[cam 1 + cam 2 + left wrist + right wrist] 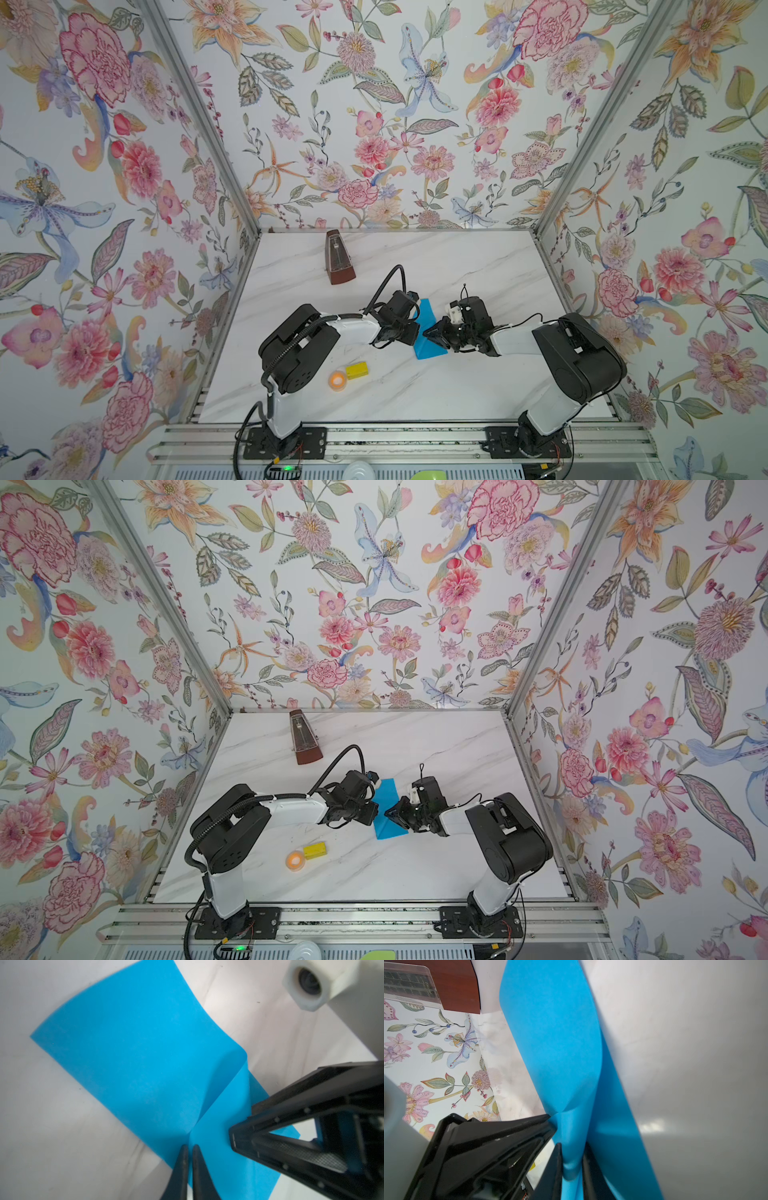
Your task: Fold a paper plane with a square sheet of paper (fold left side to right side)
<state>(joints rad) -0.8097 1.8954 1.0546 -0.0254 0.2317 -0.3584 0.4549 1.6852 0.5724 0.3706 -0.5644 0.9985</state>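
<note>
- The square sheet of paper (135, 1053) lies mid-table between the two arms, doubled over. Its upper layer bows up off the lower one, and no plane shape exists yet.
- Right gripper (572, 1144): the jaws stand close together around the blue sheet, which fills the gap between them. It has hold of the paper from the right side.
- Left gripper (189, 1146): the jaws are a thin slit apart with nothing seen between them. The tips sit at the sheet's left edge, where a sharp line begins; contact cannot be told.
- Step in hand, as judged: setting the first left-over-right half fold.
- To do it well, the right grip should pin both layers while the left fingertips press flat. They should then sweep along the fold line away from the pinned end, pushing the bulge out.
- Light, downward pressure is advised, since a sideways drag would probably slide the thin sheet on the smooth table (478, 395).
- A sliver of the lower layer shows past the upper edge beside the right gripper, so the edges should be matched before creasing hard.
- The metronome (340, 259), yellow block (356, 370) and orange tape roll (337, 380) stand well apart from the sheet.
</note>
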